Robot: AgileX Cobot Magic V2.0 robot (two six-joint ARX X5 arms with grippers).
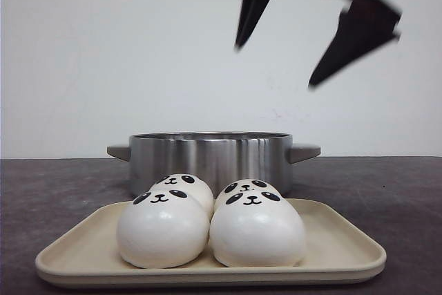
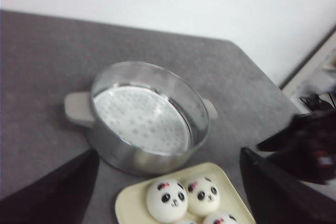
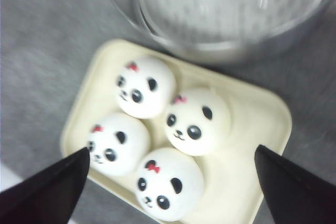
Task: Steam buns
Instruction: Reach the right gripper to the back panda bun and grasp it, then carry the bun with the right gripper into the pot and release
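In the front view one gripper (image 1: 276, 67) hangs in the upper right of the frame, high above the pot (image 1: 210, 157), its two dark fingers (image 1: 257, 1) pointing down and spread wide with nothing between them; the picture alone does not show which arm it belongs to. In the right wrist view the right gripper (image 3: 170, 182) is spread wide and empty, its fingers showing only as dark wedges in the lower corners, and it hovers over the tray (image 3: 252, 129) without touching anything. In the left wrist view the left gripper (image 2: 168, 192) is likewise wide apart and holds nothing, with its fingers at the lower left and lower right and the pot at mid-frame. A blurred dark arm (image 2: 310, 145) sits at the right edge of that view. Four buns (image 1: 207, 222) with panda faces lie together on the single cream tray at the bottom centre of the front view, two in front and two behind, touching one another. One steel pot with two handles stands just behind the tray, apart from it; a white perforated plate (image 2: 142, 116) lies inside, bare. Everything rests on a dark grey table (image 1: 55, 184).
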